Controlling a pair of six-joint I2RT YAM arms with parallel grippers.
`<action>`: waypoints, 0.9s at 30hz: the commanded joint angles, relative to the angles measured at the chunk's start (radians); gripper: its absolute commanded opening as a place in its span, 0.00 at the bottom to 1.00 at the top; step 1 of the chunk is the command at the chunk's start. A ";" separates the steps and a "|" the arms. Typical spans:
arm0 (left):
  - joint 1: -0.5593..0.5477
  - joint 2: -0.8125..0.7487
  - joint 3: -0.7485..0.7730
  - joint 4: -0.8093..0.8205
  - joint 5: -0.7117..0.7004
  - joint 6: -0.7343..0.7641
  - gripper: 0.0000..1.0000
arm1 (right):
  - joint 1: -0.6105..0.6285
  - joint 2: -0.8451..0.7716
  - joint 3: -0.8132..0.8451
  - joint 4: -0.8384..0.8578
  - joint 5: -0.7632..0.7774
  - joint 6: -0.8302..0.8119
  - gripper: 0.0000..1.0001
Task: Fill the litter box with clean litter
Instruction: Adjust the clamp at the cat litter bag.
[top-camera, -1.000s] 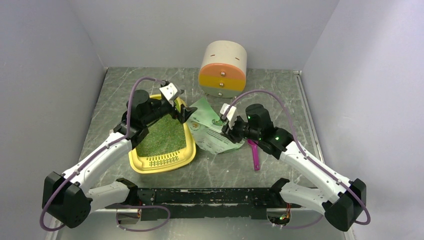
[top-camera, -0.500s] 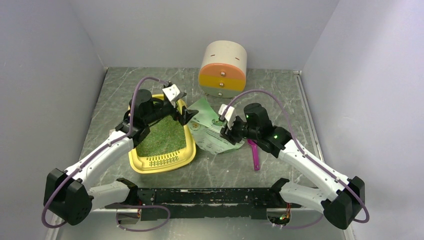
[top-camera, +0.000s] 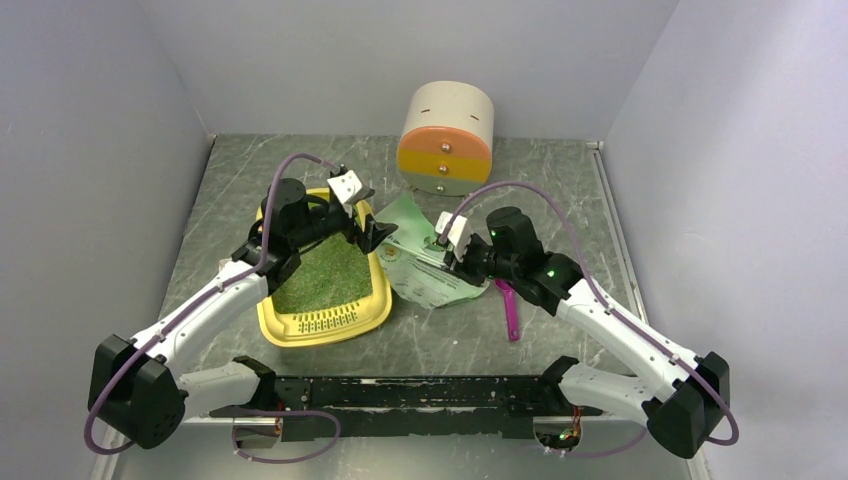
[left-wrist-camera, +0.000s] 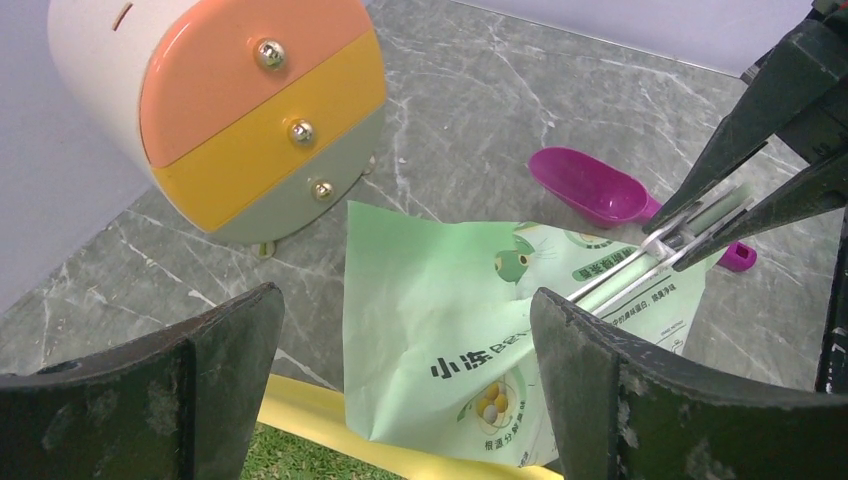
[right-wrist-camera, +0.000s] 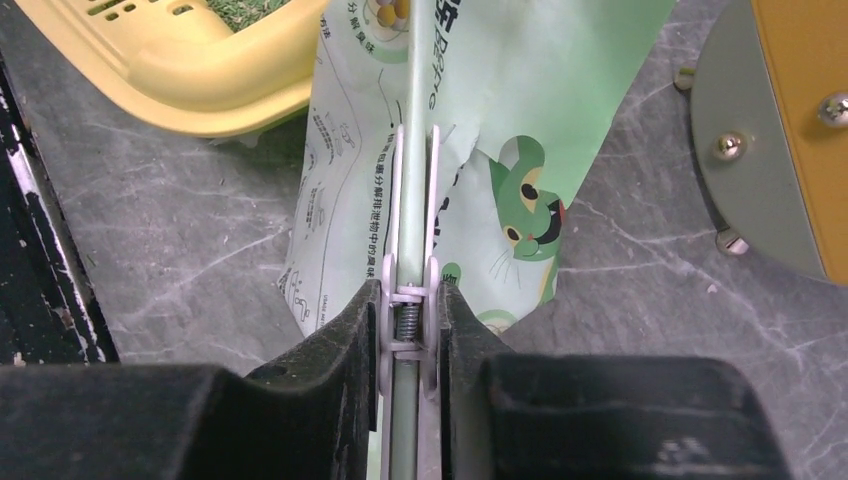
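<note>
Yellow litter box (top-camera: 318, 325) flat; greenish clean litter (top-camera: 326, 274) inside.

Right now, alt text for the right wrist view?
The fingers pinch a white spring clip on the edge of the pale green bag. A yellow litter box corner shows upper left, a drawer cabinet at right.

The left arm (top-camera: 195, 315) and the right arm (top-camera: 620, 335) are made of white tubes joined by chunky black blocks, and a thin purple cable (top-camera: 295, 157) loops behind each tool. The left tool (left-wrist-camera: 405, 300) and the right tool (right-wrist-camera: 410, 295) each have two flat black fingers (left-wrist-camera: 150, 400) with pale scratches. A small white box (top-camera: 346, 186) sits just behind them, and green lights (top-camera: 547, 272) glow on the right arm.
</note>
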 joint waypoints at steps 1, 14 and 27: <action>0.009 0.001 0.034 -0.007 0.029 0.009 0.97 | 0.004 -0.025 -0.004 -0.001 0.015 -0.008 0.17; 0.010 0.027 0.047 0.013 0.063 -0.005 0.97 | 0.004 -0.086 -0.124 0.123 0.065 0.038 0.28; 0.010 -0.003 0.041 0.042 -0.039 -0.072 0.97 | 0.003 -0.124 -0.038 0.155 0.118 0.127 0.70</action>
